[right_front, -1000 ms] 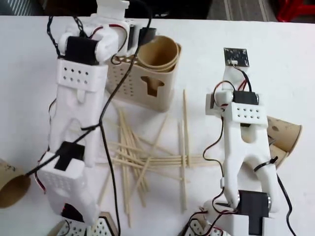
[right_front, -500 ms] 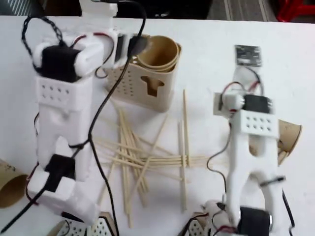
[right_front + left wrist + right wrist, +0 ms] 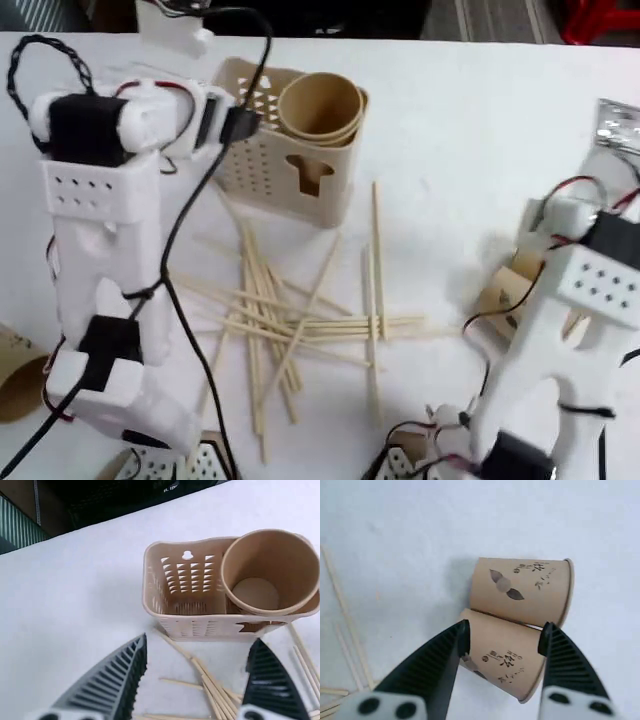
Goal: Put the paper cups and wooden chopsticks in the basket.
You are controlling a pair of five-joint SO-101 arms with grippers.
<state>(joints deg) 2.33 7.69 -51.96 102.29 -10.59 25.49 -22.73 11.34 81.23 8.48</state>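
The beige slotted basket [image 3: 262,158] [image 3: 186,596] stands at the back of the table with stacked paper cups [image 3: 320,106] [image 3: 270,575] in its right part. Wooden chopsticks [image 3: 290,325] [image 3: 212,687] lie scattered in front of it. My left gripper [image 3: 192,680] hangs open above the table just before the basket, holding nothing. Two more paper cups [image 3: 525,587] [image 3: 502,655] lie on their sides, touching, at the right [image 3: 505,290]. My right gripper [image 3: 502,667] is open over the nearer one, a finger on each side.
Another paper cup [image 3: 15,385] lies on its side at the left edge, beside the left arm's base. A few chopsticks [image 3: 345,625] lie left of the right-hand cups. The white table [image 3: 450,150] stretches between basket and right arm.
The left arm has drawn back to the left, away from the basket. The right arm has swung right and now sits over the two lying cups.
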